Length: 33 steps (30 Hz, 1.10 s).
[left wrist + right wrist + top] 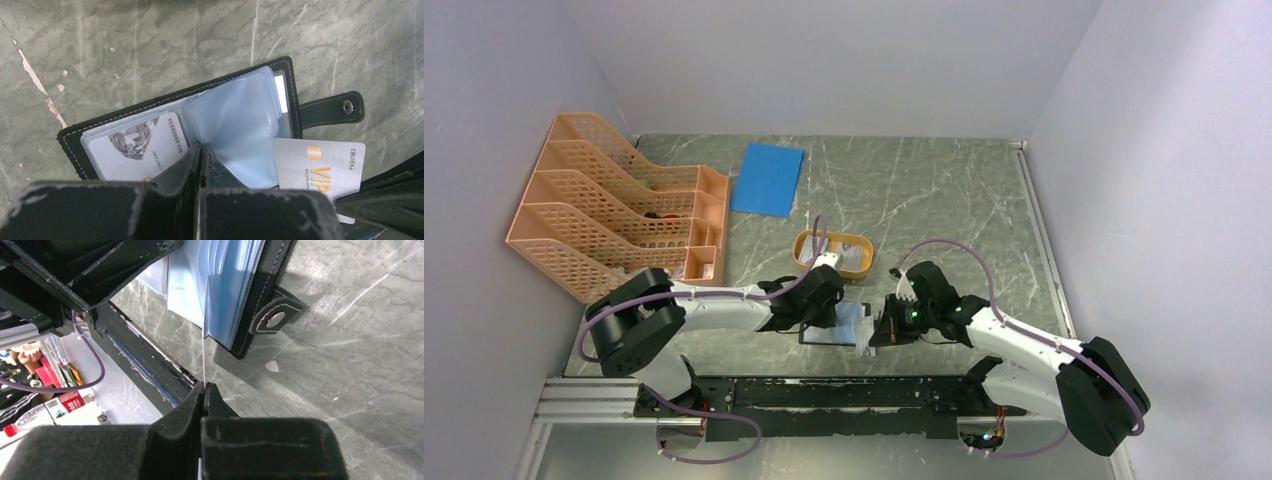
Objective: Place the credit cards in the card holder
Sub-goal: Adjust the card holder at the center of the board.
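The black card holder (pixel 292 90) lies open on the table, its bluish clear pockets (pixel 235 125) fanned up. One silvery credit card (pixel 145 145) marked CENTURY sits in a left pocket. My left gripper (pixel 201 146) is shut, tips down at the fold of the pockets, with the edge of a clear pocket pinched between them. My right gripper (pixel 203 385) is shut on a silvery VIP credit card (pixel 320 167), which shows edge-on as a thin white line (pixel 203 355). Its far edge meets the pockets (pixel 220 285) on the holder's right side. More pale cards (pixel 851 256) lie in the orange dish (pixel 807 250).
The holder's snap strap (pixel 332 107) sticks out to the right. A blue flat sheet (pixel 768 178) lies at the back. An orange mesh file rack (pixel 604 205) stands at the left. The black rail (pixel 145 360) at the table's near edge runs close under the holder.
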Tool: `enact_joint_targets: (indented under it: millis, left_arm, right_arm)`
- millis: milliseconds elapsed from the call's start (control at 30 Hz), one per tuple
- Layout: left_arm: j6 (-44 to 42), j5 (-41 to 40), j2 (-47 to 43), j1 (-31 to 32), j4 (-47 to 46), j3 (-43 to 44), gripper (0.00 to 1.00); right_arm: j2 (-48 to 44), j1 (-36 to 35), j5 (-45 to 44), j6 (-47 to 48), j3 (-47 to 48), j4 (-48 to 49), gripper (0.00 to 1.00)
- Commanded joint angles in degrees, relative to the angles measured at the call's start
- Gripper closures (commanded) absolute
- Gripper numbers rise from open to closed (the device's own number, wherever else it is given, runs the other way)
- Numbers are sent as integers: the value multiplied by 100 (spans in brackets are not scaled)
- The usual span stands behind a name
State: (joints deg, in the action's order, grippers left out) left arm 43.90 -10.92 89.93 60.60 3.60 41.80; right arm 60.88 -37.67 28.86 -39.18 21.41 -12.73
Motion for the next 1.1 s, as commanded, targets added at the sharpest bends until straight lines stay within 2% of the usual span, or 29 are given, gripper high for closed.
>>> enact_joint_targets:
  millis: [0, 200, 800, 1067]
  left_arm:
    - [-122, -112, -77, 16, 405, -146, 95]
    - [-140, -82, -153, 20, 476, -64, 94]
    - [-260, -164, -1003, 14, 1171, 383, 57]
    - [-258, -367, -1402, 15, 1477, 389, 51]
  right_arm:
    - [52, 37, 203, 45, 31, 269, 100]
    - [56, 35, 447, 53, 66, 497, 100]
    - [557, -40, 922, 145, 289, 941, 100]
    - [980, -226, 948, 101, 561, 1192, 100]
